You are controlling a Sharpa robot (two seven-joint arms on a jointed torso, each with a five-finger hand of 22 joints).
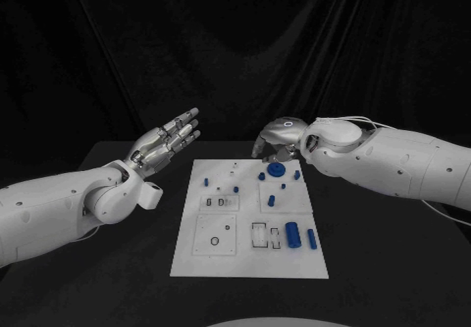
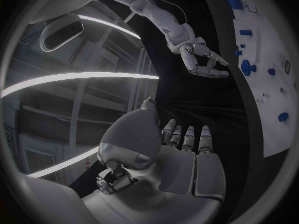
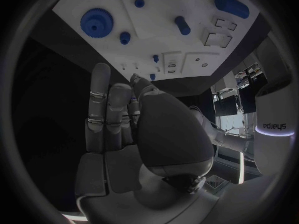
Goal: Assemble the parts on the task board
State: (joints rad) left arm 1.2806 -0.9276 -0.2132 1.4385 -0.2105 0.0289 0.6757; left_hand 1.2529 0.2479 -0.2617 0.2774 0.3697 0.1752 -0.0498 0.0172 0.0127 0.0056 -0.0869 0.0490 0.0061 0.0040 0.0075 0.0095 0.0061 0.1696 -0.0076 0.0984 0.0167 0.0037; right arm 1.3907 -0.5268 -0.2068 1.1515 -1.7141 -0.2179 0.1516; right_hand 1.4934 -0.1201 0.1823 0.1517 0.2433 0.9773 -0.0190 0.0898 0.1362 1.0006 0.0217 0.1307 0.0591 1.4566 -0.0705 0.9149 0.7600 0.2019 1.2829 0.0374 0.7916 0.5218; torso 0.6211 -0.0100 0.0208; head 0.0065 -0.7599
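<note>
1. Task board [image 1: 221,262]: white plate lying lengthwise away from the robot, carrying small blue parts [image 1: 291,234].
2. Left hand [image 1: 167,141]: hovering left of the board, fingers straight, holding nothing.
3. Right hand [image 1: 277,142]: hanging over the board's far edge, fingers curling downward, empty.

Left hand [image 2: 177,157] empty, fingers straight and side by side, held off the task board [image 2: 271,97]. Right hand [image 2: 201,60] across from it, fingers curled, nothing visibly gripped, just beside the blue gear [image 2: 248,67]. Small blue parts [image 2: 246,33] scattered on the board; one blue cylinder [image 2: 233,0] lies flat.
</note>
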